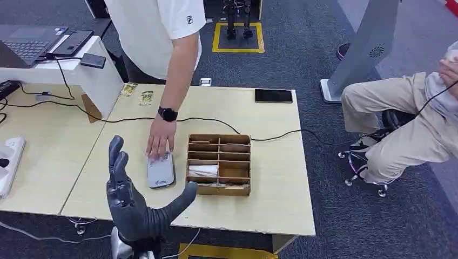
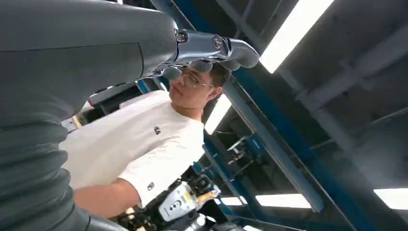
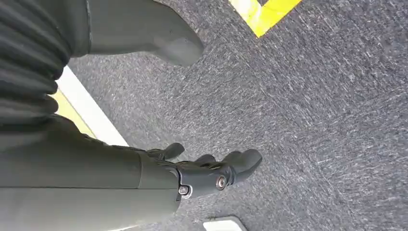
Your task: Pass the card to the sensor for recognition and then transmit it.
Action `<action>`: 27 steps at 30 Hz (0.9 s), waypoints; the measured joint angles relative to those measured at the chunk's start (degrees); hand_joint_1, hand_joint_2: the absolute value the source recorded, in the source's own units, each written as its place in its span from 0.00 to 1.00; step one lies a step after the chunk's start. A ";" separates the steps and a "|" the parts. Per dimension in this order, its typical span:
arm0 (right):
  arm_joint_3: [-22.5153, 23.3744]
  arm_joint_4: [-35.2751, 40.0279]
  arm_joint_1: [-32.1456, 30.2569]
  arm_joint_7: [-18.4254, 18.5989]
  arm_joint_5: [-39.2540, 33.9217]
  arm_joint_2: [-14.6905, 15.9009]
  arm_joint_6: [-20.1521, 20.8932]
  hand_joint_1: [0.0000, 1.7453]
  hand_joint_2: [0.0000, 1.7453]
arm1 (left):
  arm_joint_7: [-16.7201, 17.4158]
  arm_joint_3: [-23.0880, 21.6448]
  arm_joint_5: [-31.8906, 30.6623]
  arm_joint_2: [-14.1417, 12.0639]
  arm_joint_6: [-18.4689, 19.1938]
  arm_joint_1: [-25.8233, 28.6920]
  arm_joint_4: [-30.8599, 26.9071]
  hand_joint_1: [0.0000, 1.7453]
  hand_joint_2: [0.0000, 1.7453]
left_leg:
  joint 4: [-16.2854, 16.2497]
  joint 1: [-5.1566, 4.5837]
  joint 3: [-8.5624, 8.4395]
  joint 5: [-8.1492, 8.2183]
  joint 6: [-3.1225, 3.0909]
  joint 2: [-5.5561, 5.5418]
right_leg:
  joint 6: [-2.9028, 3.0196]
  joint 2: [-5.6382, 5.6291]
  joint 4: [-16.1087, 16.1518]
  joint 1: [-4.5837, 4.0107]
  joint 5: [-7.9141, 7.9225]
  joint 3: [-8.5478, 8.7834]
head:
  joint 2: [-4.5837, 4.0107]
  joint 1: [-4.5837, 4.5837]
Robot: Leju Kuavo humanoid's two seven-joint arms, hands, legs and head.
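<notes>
Left robot hand (image 1: pixel 132 202) is raised near the sensor (image 1: pixel 161 170), fingers spread, holding nothing; looks like card pickup comes next. Right robot hand (image 3: pixel 211 171) hangs empty, loosely open.

Even, bright overhead light falls on the surface (image 1: pixel 270 178), casting soft, short shadows. In the left wrist view, ceiling light strips (image 2: pixel 293 33) blow out to white glare. The near hand (image 2: pixel 72 96) looks soft and unfocused.
</notes>
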State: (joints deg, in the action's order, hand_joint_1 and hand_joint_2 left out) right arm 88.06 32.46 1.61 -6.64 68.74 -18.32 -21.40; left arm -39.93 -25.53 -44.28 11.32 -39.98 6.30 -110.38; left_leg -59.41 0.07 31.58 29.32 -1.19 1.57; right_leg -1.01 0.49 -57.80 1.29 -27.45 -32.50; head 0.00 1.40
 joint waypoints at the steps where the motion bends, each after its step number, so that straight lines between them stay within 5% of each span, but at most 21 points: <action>1: 0.00 0.00 0.00 0.13 0.02 0.00 -0.04 0.00 1.00 | 0.00 1.04 0.02 0.74 -0.02 0.06 0.46 0.00 1.00 | 0.00 0.00 0.00 0.00 0.00 0.00 | 0.00 0.00 0.00 0.00 0.00 0.00 | 0.00 -0.02; 8: 0.00 -0.24 0.01 -0.07 -0.24 -0.02 -1.75 0.00 1.00 | 0.37 6.45 7.26 2.40 -0.07 0.20 7.46 0.00 1.00 | 0.00 0.00 -0.03 -0.01 0.01 0.01 | 0.00 -0.01 0.00 -0.01 0.00 0.00 | 0.00 0.00; 16: 0.00 -0.26 0.03 0.31 0.02 -0.02 -0.13 0.00 1.00 | 18.00 8.81 -5.54 2.31 -0.09 -1.68 17.10 0.00 1.00 | 0.00 0.00 -0.01 -0.01 0.00 0.01 | 0.00 -0.01 0.00 0.01 0.00 0.01 | 0.00 -0.02; 24: -0.63 0.53 0.05 0.94 0.98 -0.02 2.06 0.00 1.00 | 28.06 10.51 -16.56 2.25 -0.15 -4.32 23.60 0.00 1.00 | 0.00 0.00 -0.01 -0.01 0.00 0.01 | 0.00 -0.01 0.00 0.00 0.00 0.01 | 0.00 -0.02; 27: -0.90 0.81 0.07 0.94 1.01 -0.02 2.36 0.00 1.00 | 29.18 11.21 -19.24 2.12 -0.17 -4.83 24.98 0.00 1.00 | 0.00 0.00 0.00 -0.01 0.00 0.00 | 0.00 -0.01 0.00 0.00 0.00 0.01 | 0.00 0.00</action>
State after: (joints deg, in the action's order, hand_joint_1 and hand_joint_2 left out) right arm 87.17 33.27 1.68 -5.70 69.75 -18.34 -19.04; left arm -10.75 -14.32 -63.52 13.44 -40.15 1.47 -85.39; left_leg -59.41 0.07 31.57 29.31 -1.18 1.57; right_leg -1.00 0.49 -57.80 1.29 -27.44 -32.49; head 0.00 1.40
